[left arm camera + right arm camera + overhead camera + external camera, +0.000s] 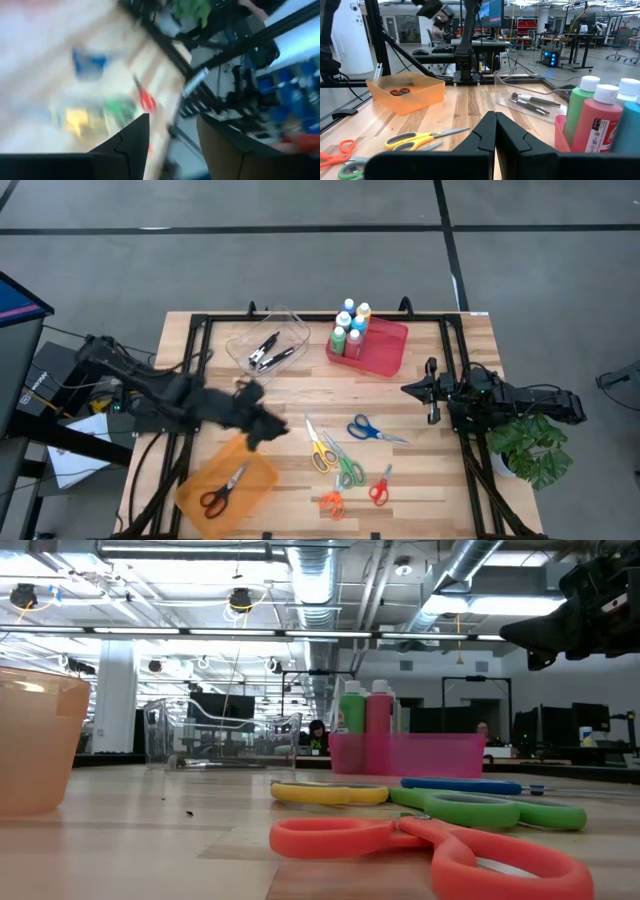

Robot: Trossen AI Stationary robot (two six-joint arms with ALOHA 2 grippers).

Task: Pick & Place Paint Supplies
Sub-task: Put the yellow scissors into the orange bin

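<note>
Open-plan robotics lab, exposed ceiling ducts (320, 585), strip lights, black equipment frames (470, 40), monitors, workbenches beyond

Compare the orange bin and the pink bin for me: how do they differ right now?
The orange bin sits at the table's near left corner; the pink bin sits at the far edge, nearer the middle. The orange bin holds one pair of scissors; the pink bin holds upright paint bottles crowded at one end. The left claw hovers beside the orange bin; the right claw is near the pink bin. Both are shallow, open-topped plastic bins.
</note>
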